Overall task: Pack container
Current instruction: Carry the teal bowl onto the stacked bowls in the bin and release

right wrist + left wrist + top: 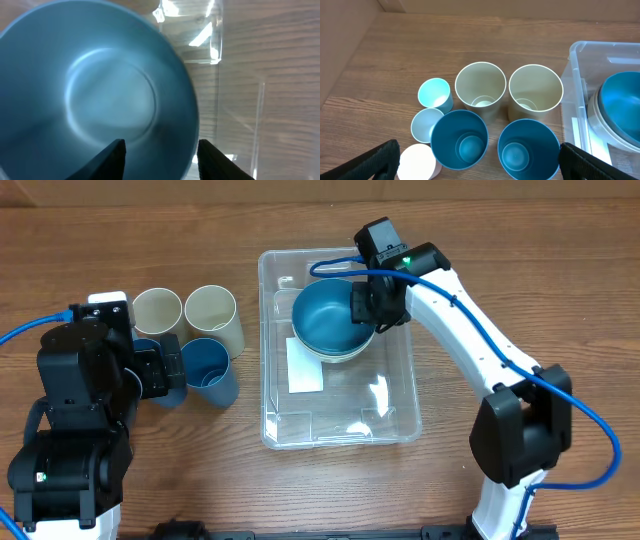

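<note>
Position of the container (350,405) is what the coming move turns on. It is set at the middle of the desk (520,240), with its long axis run from the near edge toward the far one. The right hand (375,305) is placed directly over its far end, while the left hand (479,150) is placed off its left side, with a cluster of cups between. The right arm is therefore judged the nearer.

In the right wrist view the two fingers are seen parted, with the rim of a blue bowl (325,318) passed between them in a gap far wider than the bowl's wall. Nothing is clamped, though whether one finger touches the rim cannot be told. The blue bowl is nested in a white bowl (335,356), and both are seated in the container at that far end.

The left hand is spread fully wide and nothing is held in it. Two blue cups (459,145) and two cream cups (481,85) are stood upright below and ahead of it, with three smaller cups (426,125) just to their left. For any cup, the container is reached by a move to the right, judged best suited to the left arm.

The container is shown as a large, clear rectangular bin with rounded corners. Wood grain is seen through its walls, a white label (305,365) is fixed on its base, and its near half is unfilled.
</note>
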